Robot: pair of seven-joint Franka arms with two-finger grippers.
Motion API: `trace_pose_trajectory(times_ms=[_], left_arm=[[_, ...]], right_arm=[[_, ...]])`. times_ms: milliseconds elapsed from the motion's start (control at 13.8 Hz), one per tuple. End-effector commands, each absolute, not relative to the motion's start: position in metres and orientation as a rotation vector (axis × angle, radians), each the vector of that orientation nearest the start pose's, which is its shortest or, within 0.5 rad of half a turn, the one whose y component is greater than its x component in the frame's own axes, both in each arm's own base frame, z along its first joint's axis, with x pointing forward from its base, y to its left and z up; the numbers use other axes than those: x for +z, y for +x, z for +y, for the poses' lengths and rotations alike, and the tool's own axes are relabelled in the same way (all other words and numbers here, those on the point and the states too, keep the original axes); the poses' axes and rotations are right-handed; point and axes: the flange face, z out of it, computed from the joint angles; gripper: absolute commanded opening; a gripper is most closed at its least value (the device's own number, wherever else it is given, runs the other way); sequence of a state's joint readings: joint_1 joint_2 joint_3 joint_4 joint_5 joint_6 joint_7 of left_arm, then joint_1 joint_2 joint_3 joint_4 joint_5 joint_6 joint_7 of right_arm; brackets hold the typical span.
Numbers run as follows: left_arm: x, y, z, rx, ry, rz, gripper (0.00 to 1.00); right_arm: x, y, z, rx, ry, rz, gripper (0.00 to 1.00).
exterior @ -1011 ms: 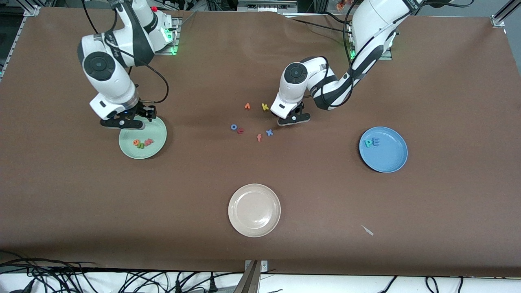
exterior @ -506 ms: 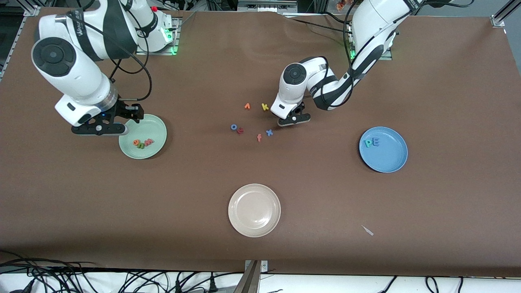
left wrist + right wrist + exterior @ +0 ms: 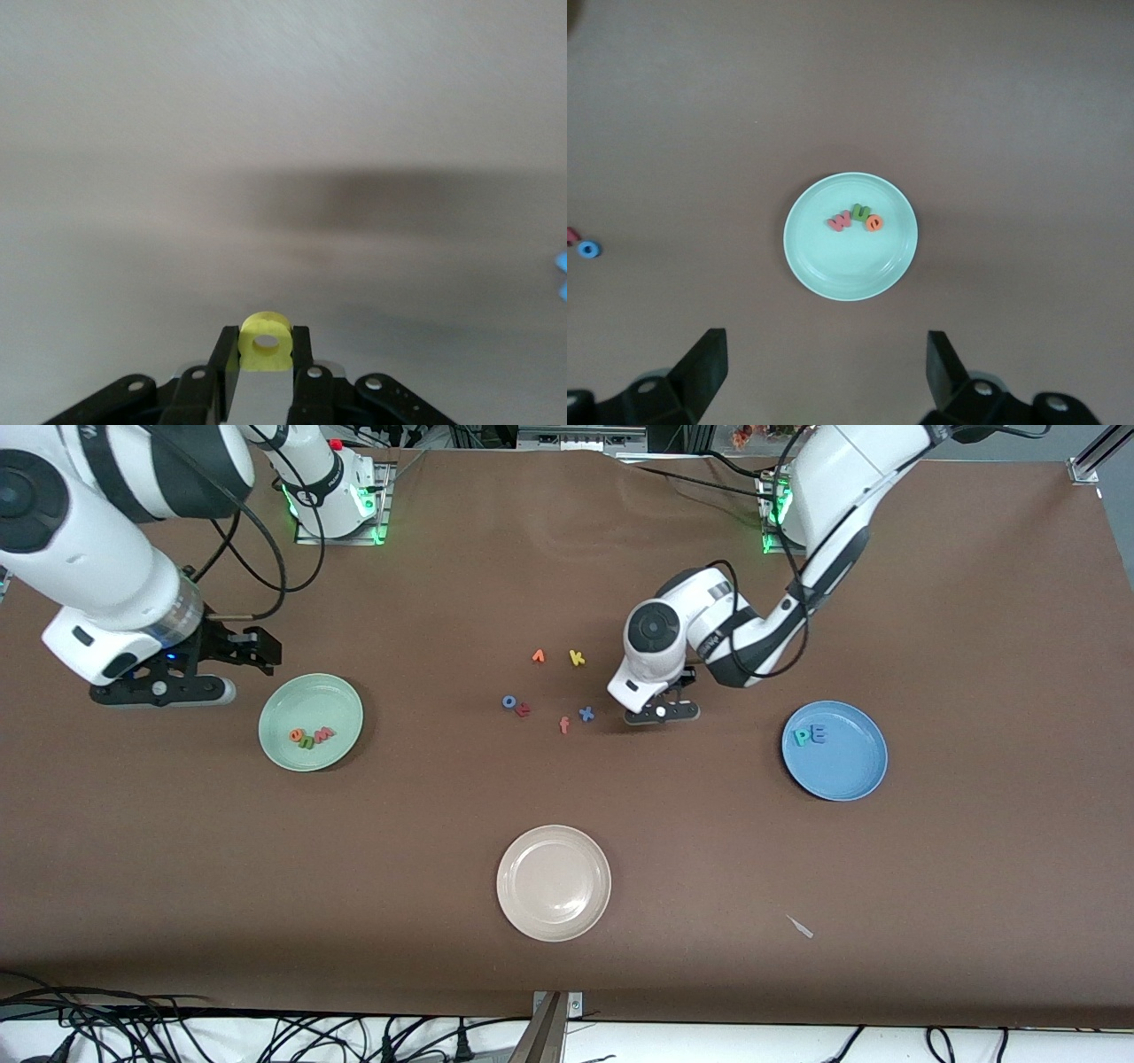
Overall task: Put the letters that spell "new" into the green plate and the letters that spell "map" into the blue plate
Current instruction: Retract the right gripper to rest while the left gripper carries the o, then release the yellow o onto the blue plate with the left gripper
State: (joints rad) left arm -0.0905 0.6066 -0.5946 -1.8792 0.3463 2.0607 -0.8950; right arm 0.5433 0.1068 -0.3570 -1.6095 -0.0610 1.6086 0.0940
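Observation:
The green plate (image 3: 310,700) holds an orange e (image 3: 296,736), a green n (image 3: 308,740) and a pinkish-red w (image 3: 324,733) side by side. In the right wrist view the green plate (image 3: 833,266) and its three letters lie below. My right gripper (image 3: 164,691) is open and empty, high over bare table beside that plate. The blue plate (image 3: 842,771) holds a teal p (image 3: 803,736) and a light blue e (image 3: 817,734). My left gripper (image 3: 662,712) is shut on the yellow a (image 3: 266,340), over the table between the loose letters and the blue plate.
Loose letters lie mid-table: a yellow k (image 3: 577,657), a small orange letter (image 3: 538,656), a blue o (image 3: 509,701), a red piece (image 3: 524,709), an orange-red f (image 3: 564,725) and a blue x (image 3: 586,713). A cream-white plate (image 3: 554,850) sits nearer the front camera.
My right gripper has risen and drawn away from the green plate toward the right arm's end, opening wider. My left gripper has carried the yellow a off the loose letters toward the blue plate.

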Motion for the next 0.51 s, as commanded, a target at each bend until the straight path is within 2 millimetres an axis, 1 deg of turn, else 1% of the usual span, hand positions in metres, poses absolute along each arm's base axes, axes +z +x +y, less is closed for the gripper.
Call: trace_pose_trajectory(times_ms=[0, 72, 144, 217, 289, 433], left_arm=[[0.24, 0.523, -0.31, 0.506, -2.941, 0.104, 0.16], [0.245, 0.536, -0.291, 0.534, -2.941, 0.161, 0.17], [0.247, 0.546, -0.268, 0.569, -2.941, 0.218, 0.17], [0.248, 0.556, -0.246, 0.591, -2.939, 0.277, 0.17], [0.25, 0.568, -0.216, 0.624, -2.945, 0.343, 0.17], [0.25, 0.584, -0.164, 0.665, -2.962, 0.472, 0.17]], right_arm=[[0.581, 0.566, 0.074, 0.135, -3.149, -0.175, 0.99], [0.586, 0.562, 0.062, 0.14, -3.142, -0.156, 0.99], [0.59, 0.558, 0.055, 0.148, -3.138, -0.135, 0.99], [0.595, 0.554, 0.061, 0.145, -3.135, -0.137, 0.99], [0.596, 0.553, 0.065, 0.145, -3.138, -0.144, 0.99], [0.594, 0.553, 0.06, 0.15, -3.134, -0.142, 0.99]])
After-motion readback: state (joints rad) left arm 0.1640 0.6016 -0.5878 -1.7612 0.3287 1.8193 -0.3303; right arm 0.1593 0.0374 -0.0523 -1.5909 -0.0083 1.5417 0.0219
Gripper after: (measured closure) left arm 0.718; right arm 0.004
